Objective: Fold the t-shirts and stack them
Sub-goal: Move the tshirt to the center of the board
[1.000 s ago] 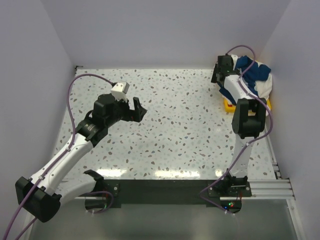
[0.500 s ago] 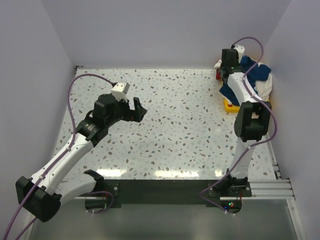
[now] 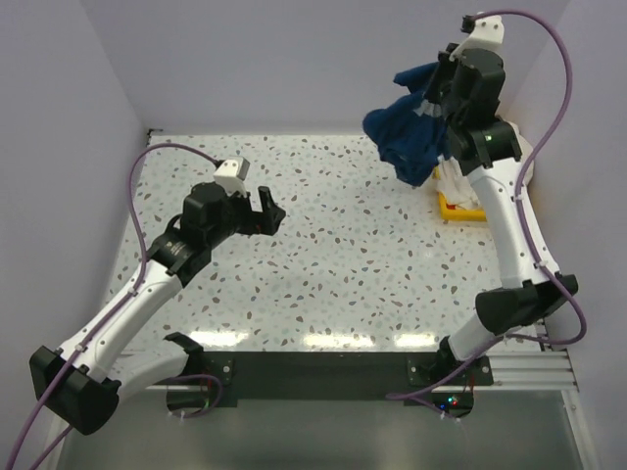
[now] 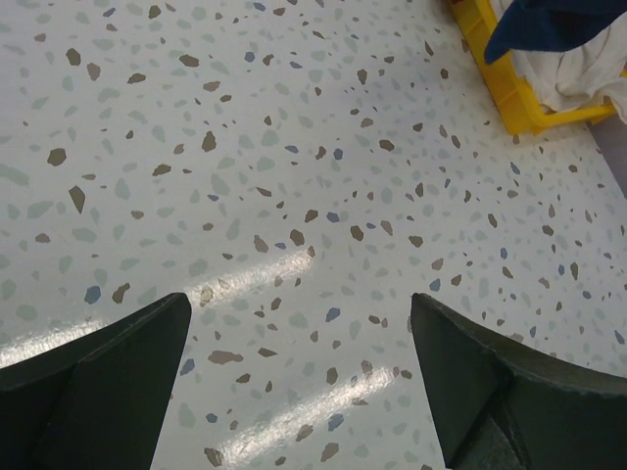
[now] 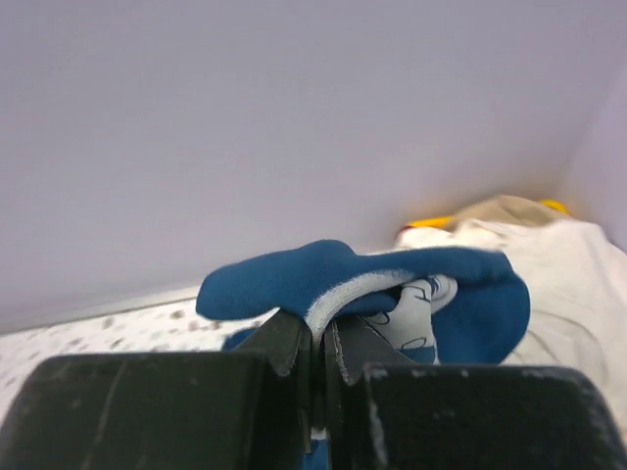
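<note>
No writing can be read anywhere from here; the only print is a small white patch with dark marks tucked in a fold of the navy t-shirt [image 5: 294,284], and in the right wrist view it is too blurred to make out. The right end effector [image 5: 318,338] is clenched on that navy t-shirt, its two fingers pressed together on a pale-edged hem, and it holds the cloth high at the far right corner, where the shirt hangs in a bunched drape [image 3: 411,137] off the surface [image 3: 343,255]. Below and just behind the drape, the cream t-shirt [image 3: 456,181] lies heaped in the yellow tray [image 3: 460,211] against the right wall; I cannot tell whether the navy cloth's lowest fold touches it. The left end effector [image 3: 266,211] hovers over the left half of the speckled surface, well apart from the shirts, its fingers [image 4: 118,362] spread wide with nothing between them. Its wrist view looks across bare speckled top toward the tray's corner [image 4: 509,93], the cream cloth [image 4: 588,78] and the navy hem [image 4: 549,24].
</note>
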{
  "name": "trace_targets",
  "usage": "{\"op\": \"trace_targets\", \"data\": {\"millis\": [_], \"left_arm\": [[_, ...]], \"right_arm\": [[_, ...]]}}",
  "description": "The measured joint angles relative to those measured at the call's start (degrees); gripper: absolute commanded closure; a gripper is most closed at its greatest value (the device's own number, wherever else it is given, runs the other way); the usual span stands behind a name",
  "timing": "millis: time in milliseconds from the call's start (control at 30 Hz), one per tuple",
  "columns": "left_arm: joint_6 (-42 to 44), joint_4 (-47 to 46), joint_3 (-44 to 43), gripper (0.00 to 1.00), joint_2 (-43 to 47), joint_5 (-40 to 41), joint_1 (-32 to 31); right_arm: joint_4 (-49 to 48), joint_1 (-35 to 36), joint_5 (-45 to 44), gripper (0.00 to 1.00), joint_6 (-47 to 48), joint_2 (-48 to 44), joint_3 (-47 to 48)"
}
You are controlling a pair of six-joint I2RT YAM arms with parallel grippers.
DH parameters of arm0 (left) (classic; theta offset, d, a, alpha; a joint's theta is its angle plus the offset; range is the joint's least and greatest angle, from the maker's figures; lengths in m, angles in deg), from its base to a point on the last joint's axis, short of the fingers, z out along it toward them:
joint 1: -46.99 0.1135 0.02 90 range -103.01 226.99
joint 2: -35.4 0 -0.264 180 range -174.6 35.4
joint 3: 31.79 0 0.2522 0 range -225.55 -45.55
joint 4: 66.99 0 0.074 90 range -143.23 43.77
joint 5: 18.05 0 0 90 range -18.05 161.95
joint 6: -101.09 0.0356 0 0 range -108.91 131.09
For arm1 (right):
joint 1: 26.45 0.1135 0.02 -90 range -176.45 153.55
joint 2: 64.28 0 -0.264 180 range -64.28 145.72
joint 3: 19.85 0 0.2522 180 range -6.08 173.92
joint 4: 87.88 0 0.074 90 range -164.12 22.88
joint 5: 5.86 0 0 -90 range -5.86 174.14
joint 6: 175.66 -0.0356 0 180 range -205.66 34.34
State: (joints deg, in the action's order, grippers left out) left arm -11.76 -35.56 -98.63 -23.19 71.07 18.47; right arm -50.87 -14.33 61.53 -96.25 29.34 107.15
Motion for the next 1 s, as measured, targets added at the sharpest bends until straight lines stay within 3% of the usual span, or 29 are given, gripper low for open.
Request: {"op": "trace_targets", "data": {"millis": [133, 167, 267, 300, 333, 400, 500, 667, 767, 900, 1000], "left_arm": [[-1.3, 0.1, -1.4, 0.00, 0.0, 1.6, 0.0], [-1.6, 0.2, -1.8, 0.00, 0.0, 1.9, 0.0], [-2.3, 0.3, -3.1, 0.00, -0.2, 3.0, 0.0], [-2.6, 0.2, -3.8, 0.00, -0.5, 3.3, 0.0], [-2.9, 0.2, -4.4, 0.00, -0.9, 3.5, 0.0], [-3.5, 0.0, -5.5, 0.00, -2.4, 3.7, 0.0], [-4.7, 0.1, -5.8, 0.03, -4.7, 3.9, 0.0], [-7.6, -1.4, -2.2, 0.14, -6.9, 3.4, 0.0], [-9.6, -4.2, 3.9, 0.23, -7.2, 1.3, 0.0], [-11.8, -6.8, 10.7, 0.23, -11.1, -0.9, -1.4], [-12.7, -8.3, 12.2, 0.25, -15.5, -1.5, -4.0]], "right_arm": [[0.1, 4.7, 7.2, 1.00, -0.5, -4.1, 0.3], [0.1, 5.6, 8.7, 0.95, -0.9, -4.9, 0.2], [-0.2, 6.8, 12.7, 0.59, -2.8, -6.3, -0.6], [-0.3, 7.1, 13.8, 0.35, -3.5, -6.0, -0.9], [-0.3, 7.3, 14.9, 0.25, -4.3, -5.1, -1.0], [-0.7, 7.5, 16.7, 0.16, -5.2, -2.5, -1.4], [-1.1, 7.5, 17.8, 0.15, -6.6, 1.6, -6.2], [-2.3, 7.5, 17.8, 0.18, -10.6, 2.8, -28.0], [-4.4, 7.5, 18.2, 0.30, -14.0, 0.5, -43.1], [-7.5, 8.9, 18.8, 0.30, -17.8, -7.2, -59.0], [-8.9, 13.4, 16.8, 0.31, -19.0, -12.9, -64.9]]}}
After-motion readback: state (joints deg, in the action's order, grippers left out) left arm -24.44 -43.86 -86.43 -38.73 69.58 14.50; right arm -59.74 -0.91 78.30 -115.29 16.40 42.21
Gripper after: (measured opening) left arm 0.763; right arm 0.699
